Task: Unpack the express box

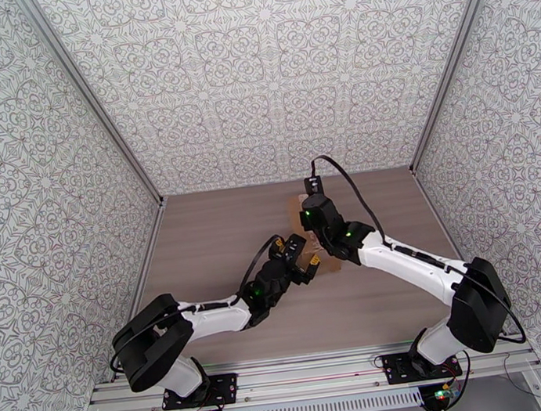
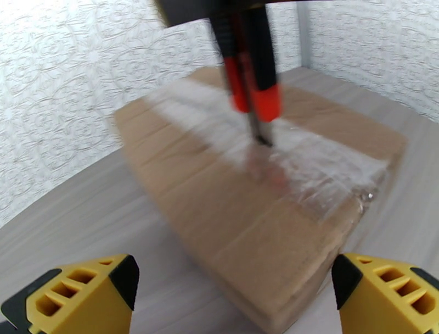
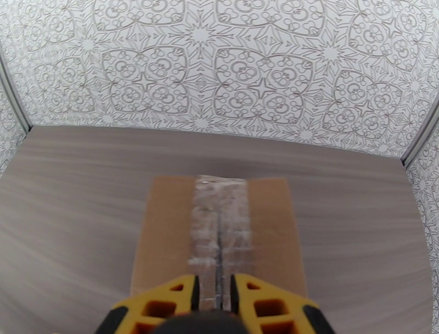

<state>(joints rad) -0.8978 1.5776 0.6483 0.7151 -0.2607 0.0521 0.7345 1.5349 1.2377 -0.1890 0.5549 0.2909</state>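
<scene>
The right gripper (image 3: 215, 290) is closed narrowly on a red-and-black utility knife (image 2: 253, 82), whose blade tip rests on the clear tape (image 3: 219, 220) along the top seam of the express box (image 2: 219, 220). The left gripper (image 2: 233, 285) gapes wide and empty near the box's corner. The box sits flaps-closed on the wooden table (image 3: 71, 220).

Most of the express box (image 1: 298, 207) under both arms — knife (image 2: 253, 82) blurred (its handle top past the frame edge)
</scene>
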